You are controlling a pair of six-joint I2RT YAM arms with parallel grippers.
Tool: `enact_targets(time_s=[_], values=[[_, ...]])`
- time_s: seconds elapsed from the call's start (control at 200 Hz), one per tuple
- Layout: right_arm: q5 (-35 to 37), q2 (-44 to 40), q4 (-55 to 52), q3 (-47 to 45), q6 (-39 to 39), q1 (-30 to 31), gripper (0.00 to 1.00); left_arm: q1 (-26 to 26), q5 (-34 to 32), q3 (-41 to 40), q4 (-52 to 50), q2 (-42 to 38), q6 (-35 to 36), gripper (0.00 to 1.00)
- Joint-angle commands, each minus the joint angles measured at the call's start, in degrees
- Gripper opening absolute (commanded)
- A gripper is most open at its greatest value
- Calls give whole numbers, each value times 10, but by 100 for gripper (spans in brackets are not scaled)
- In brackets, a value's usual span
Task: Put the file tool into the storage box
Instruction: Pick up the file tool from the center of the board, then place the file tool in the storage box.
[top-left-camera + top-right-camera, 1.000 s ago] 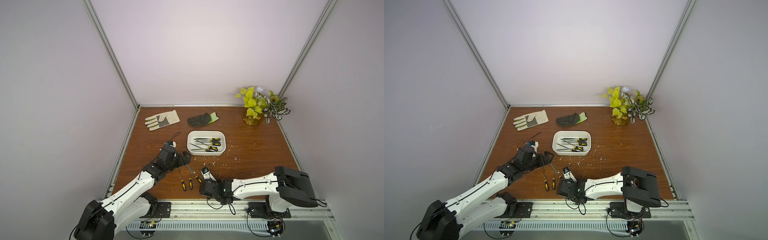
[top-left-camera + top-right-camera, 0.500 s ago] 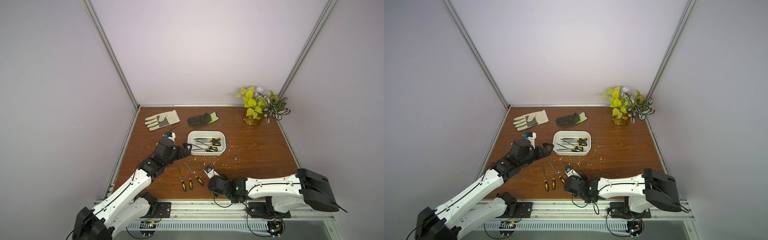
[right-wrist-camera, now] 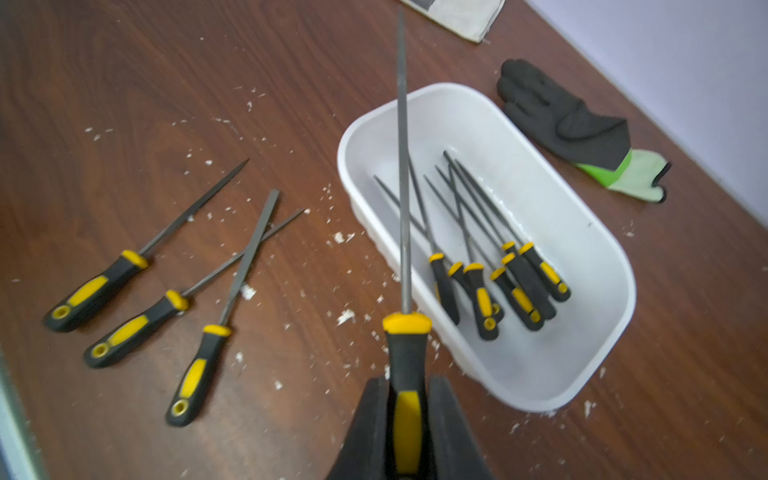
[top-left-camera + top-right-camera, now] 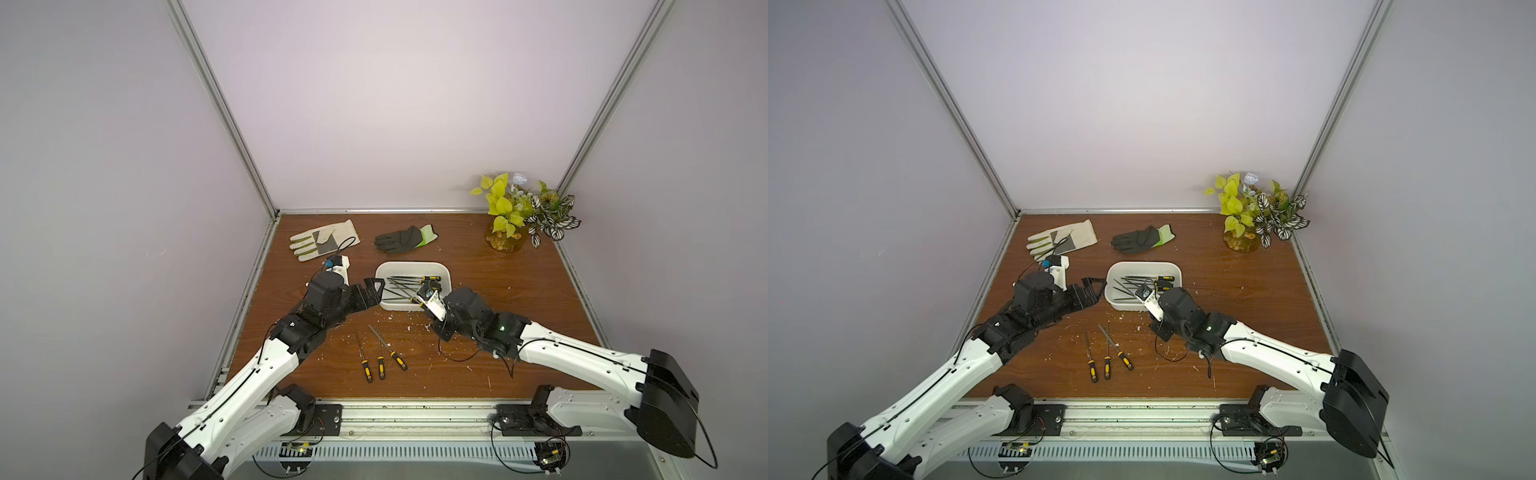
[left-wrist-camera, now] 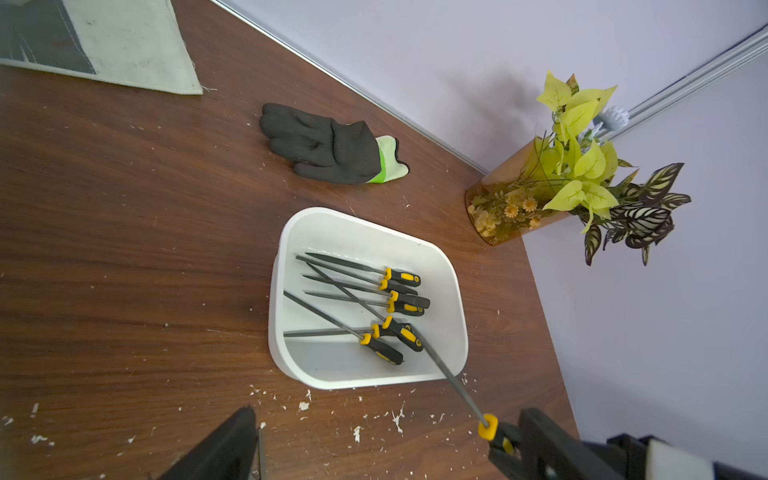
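- Gripping a file (image 3: pixel 404 232) by its black-and-yellow handle, the right gripper (image 3: pixel 407 386) is clamped tight. A second ago it sat low at the near edge of the table (image 4: pixel 540 291), by the loose files (image 4: pixel 380 365).
- It is now raised at the near right corner of the box (image 4: pixel 411 263). The file hangs above the box, not yet in it, tip pointing far-left.
- Left gripper (image 4: pixel 372 291) has swung from over the loose files to just beside the box's left end — jaws apart, empty.
- Three loose files lie nearer than the box, two shafts crossed.
- Several boxed files (image 5: pixel 374 299) lie under the held one.
- Pale glove (image 4: pixel 324 245) and black glove (image 4: pixel 401 241) lie beyond the box; plant (image 4: pixel 519 212) in the far right corner.
- White chips (image 5: pixel 303 405) litter the wood near the box.
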Motion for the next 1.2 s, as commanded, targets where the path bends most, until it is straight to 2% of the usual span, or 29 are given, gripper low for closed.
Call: enact_targets(time_s=[0.0,0.125,0.27,0.631,0.706,0.801,0.861,1.036,1.196], values=[[-87,43,41,41,-112,-60,0,9,20,4,18,11,11,100],[-143,96,77,54,-174,-125,0,10,33,1,28,25,12,100],[-189,145,83,72,-218,-169,0,10,33,-5,34,30,15,100],[-210,210,47,102,-273,-174,0,12,38,-20,54,43,12,100],[-201,216,47,103,-278,-174,6,11,38,-21,53,40,10,100],[-193,224,45,110,-276,-174,25,12,36,-24,54,35,6,100],[-191,226,47,113,-273,-174,32,11,36,-26,54,33,4,100],[-178,220,64,114,-259,-174,38,11,33,-32,52,25,1,100],[-158,188,85,110,-229,-173,40,11,24,-36,44,23,4,100]])
